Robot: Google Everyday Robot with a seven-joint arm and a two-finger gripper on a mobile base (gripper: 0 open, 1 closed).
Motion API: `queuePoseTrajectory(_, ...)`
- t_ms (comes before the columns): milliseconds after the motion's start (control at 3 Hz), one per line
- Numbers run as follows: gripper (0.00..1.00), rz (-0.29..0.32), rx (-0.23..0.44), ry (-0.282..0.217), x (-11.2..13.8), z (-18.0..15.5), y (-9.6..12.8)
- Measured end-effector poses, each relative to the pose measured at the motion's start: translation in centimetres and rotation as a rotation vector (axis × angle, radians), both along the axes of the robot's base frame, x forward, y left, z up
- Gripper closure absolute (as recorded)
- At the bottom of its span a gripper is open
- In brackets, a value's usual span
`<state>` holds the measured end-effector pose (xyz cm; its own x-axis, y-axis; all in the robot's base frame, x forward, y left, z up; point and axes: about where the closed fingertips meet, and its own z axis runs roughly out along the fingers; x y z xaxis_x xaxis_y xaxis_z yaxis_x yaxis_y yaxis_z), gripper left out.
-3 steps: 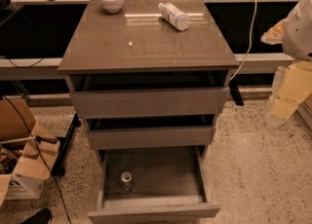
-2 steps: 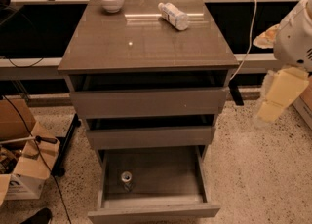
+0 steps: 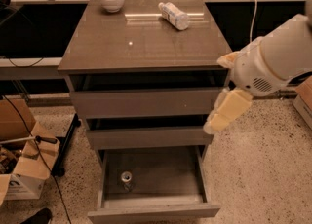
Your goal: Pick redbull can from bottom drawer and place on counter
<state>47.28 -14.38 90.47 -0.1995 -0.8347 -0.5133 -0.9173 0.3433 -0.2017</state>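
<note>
The redbull can [image 3: 126, 179] stands upright in the open bottom drawer [image 3: 154, 212], near its front left corner. The two shallower drawers above are partly pulled out. The counter [image 3: 141, 40] is the glossy top of the cabinet. My gripper [image 3: 225, 113], cream-coloured, hangs from the white arm [image 3: 275, 62] at the cabinet's right side, level with the top drawer in the picture. It is above and to the right of the can and touches nothing.
A clear plastic bottle [image 3: 174, 15] lies on the counter at the back right, and a white bowl [image 3: 111, 0] stands at the back left. Open cardboard boxes [image 3: 22, 169] and a cable lie on the floor to the left. Speckled floor lies to the right.
The arm has swung in from the right edge towards the cabinet, and the gripper has come down and left beside the drawers. The can has not moved.
</note>
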Motion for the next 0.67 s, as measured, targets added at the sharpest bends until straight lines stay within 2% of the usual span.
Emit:
queuePoseTrajectory(333,0.00,-0.031,0.078,0.031,2.0,-4.7,1.3)
queuePoseTrajectory(667,0.00,-0.066,0.136,0.087,3.7,-9.9,1.4)
